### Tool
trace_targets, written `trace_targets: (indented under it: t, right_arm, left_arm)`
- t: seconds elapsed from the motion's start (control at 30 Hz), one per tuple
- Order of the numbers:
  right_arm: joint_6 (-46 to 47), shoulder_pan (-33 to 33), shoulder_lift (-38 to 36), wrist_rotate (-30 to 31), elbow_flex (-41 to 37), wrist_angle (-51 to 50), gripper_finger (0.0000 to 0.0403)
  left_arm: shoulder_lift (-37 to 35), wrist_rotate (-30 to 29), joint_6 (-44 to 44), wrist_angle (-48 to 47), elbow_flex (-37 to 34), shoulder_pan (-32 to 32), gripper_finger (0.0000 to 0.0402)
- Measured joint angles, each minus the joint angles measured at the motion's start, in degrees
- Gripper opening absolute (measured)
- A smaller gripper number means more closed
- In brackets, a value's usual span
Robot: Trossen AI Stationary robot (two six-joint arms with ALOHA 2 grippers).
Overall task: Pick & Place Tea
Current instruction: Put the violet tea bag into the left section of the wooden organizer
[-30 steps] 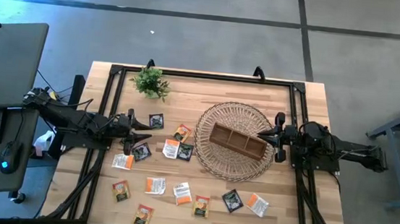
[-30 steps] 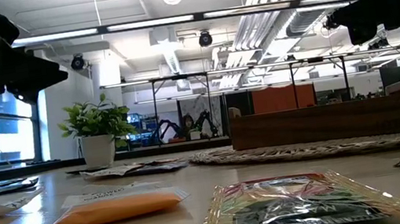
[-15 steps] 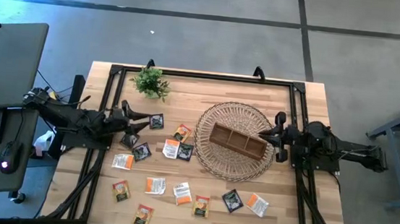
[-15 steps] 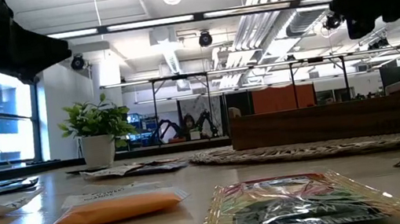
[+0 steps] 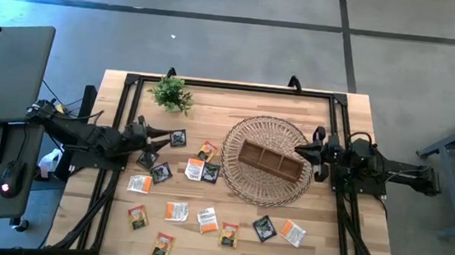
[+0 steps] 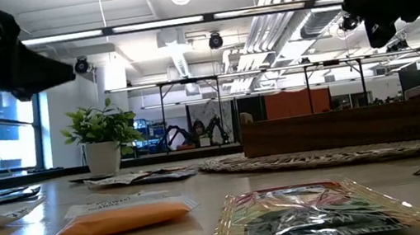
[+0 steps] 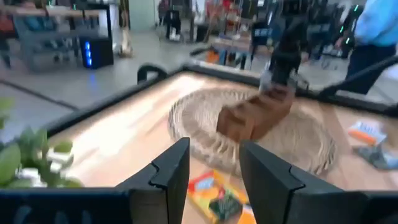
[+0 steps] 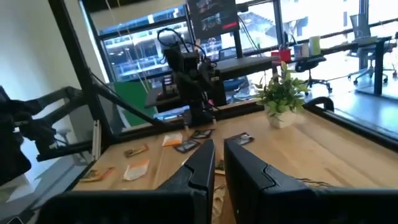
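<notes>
Wooden table [image 5: 238, 95] carries everything, placed here relative to the wicker basket [image 5: 270, 131]. Left gripper [image 5: 163, 142], well left of the basket, hovers with fingers parted and empty over a black tea packet [image 5: 178, 138]. Tea packets [image 5: 207, 219] lie scattered left of and below the basket. Right gripper [image 5: 304, 151], fingers nearly closed and holding nothing, hangs over the basket's right side, above the wooden tray [image 5: 268, 161].
</notes>
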Motion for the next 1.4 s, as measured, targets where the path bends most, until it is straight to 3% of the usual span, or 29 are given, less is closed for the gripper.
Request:
trace_targets:
  t: [0.1,0.27,0.53,0.83,0.97,1.2,1.27,1.4]
  right_arm:
    - [-4.5,0.0,0.0,1.4,0.0,0.1,0.0032]
    - [-14.6,0.0,0.0,11.2,0.0,1.4,0.0032]
    - [-10.6,-0.1,0.0,15.1,0.0,3.1,0.0032]
    - [-6.3,0.0,3.5,12.0,0.0,9.2,0.0032]
    - [-4.3,0.0,11.2,8.1,0.0,16.9,0.0043]
    - [-3.2,1.4,32.3,6.5,0.7,36.9,0.0109]
    - [-3.2,3.7,39.3,6.1,3.2,40.5,0.0128]
    - [-5.5,9.7,52.6,6.7,14.4,37.7,0.0149]
  left_arm:
    - [0.0,-3.1,-3.7,-3.6,0.1,0.0,0.0138]
    - [0.0,-5.7,-11.0,-7.0,0.3,0.0,0.0138]
    - [0.0,-16.1,-18.8,-7.0,0.2,0.0,0.0138]
    - [0.0,-16.5,-22.9,-7.0,0.2,0.0,0.0138]
    - [0.0,-16.5,-21.0,-7.0,0.2,0.0,0.0138]
    - [0.0,-17.0,-20.8,-6.7,0.1,0.0,0.0138]
    - [0.0,-17.5,-19.3,-5.7,0.0,0.0,0.0138]
    - [0.0,-14.5,-11.7,0.5,0.0,0.0,0.0138]
